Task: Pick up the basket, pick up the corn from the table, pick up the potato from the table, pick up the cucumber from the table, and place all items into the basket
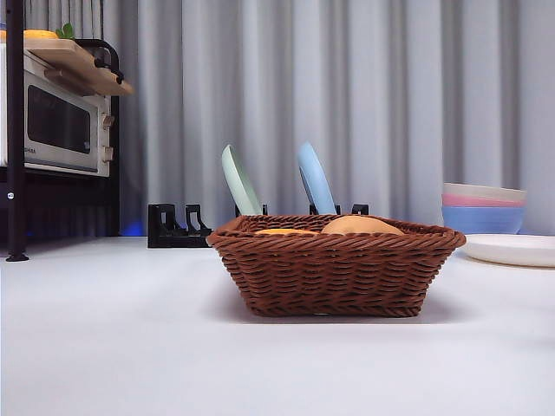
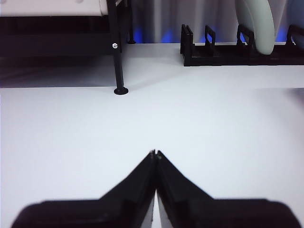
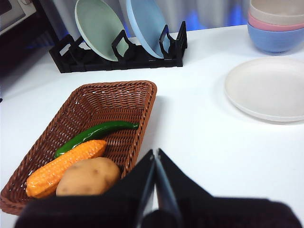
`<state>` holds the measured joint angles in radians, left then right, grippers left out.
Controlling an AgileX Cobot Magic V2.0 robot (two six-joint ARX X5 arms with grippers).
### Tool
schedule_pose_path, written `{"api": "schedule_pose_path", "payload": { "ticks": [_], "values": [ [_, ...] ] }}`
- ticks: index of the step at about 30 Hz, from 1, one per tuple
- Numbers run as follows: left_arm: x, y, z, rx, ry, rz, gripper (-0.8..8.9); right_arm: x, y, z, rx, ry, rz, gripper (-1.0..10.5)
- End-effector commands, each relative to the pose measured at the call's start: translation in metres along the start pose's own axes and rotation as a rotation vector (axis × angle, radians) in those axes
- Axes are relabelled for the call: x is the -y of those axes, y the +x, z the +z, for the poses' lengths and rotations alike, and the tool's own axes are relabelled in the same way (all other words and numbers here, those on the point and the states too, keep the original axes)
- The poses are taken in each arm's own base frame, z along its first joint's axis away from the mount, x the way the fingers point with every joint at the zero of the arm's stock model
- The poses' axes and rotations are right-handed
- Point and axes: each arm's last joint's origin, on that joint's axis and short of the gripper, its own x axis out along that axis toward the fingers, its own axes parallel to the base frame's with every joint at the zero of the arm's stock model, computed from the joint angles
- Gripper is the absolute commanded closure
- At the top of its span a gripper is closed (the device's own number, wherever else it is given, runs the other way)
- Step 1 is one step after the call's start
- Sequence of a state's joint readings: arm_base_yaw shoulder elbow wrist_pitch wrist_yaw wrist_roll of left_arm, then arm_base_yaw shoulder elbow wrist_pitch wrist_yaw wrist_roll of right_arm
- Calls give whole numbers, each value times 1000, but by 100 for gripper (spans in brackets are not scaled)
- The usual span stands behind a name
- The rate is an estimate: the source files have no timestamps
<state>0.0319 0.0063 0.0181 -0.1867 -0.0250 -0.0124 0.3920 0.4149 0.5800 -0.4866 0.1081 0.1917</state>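
All three vegetables already lie in the basket (image 3: 90, 137): the cucumber (image 3: 95, 135) runs along the middle of its floor, the corn (image 3: 64, 166) lies just beside the cucumber toward the basket's near end, and the potato (image 3: 88, 176) sits touching the corn in the near corner. From table height only the top of the potato (image 1: 360, 225) and a sliver of the corn (image 1: 286, 231) rise over the basket's rim (image 1: 334, 243). The right gripper (image 3: 155, 156) hangs above the table well back from the basket, jaws pressed together and holding nothing. The left gripper (image 2: 155, 154) is likewise closed and empty over bare table, well away from the basket, well back from the foot of the shelf post (image 2: 120, 90). Judging from this, the loading looks finished, so the sensible step is simply to keep the right arm back from the rim rather than reaching in again, which could nudge the basket or tip the potato out.
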Motion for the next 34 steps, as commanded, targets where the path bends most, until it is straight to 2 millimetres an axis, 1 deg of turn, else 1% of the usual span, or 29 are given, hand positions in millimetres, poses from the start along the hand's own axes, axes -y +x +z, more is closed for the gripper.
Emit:
{"api": "schedule_pose_path", "payload": {
  "ticks": [1, 10, 12, 14, 16, 18, 22, 26, 30, 34],
  "values": [
    [0, 1, -5, -13, -11, -1, 817, 0, 1, -1, 3, 10, -2, 945],
    [0, 1, -5, -13, -10, -1, 817, 0, 1, -1, 3, 9, -2, 945],
    [0, 1, -5, -13, -10, 0, 817, 1, 1, -1, 6, -45, -17, 945],
    [0, 1, -5, -13, -11, -1, 817, 2, 0, -2, 9, -54, -34, 945],
    [0, 1, -5, -13, -10, -1, 817, 6, -2, -6, 23, -93, -68, 945],
    [0, 1, -5, -13, -10, 0, 817, 10, -1, -14, 28, -102, -70, 945],
    [0, 1, -5, -13, -10, 0, 817, 21, 5, -48, 39, -80, -53, 945],
    [0, 1, -5, -13, -10, 0, 817, 29, 16, -81, 125, -71, -32, 945],
    [0, 1, -5, -13, -10, 0, 817, 34, 25, -104, 179, -74, 20, 945],
    [0, 1, -5, -12, -10, 0, 817, 37, 33, -120, 133, -67, 24, 945]
  ]
}}
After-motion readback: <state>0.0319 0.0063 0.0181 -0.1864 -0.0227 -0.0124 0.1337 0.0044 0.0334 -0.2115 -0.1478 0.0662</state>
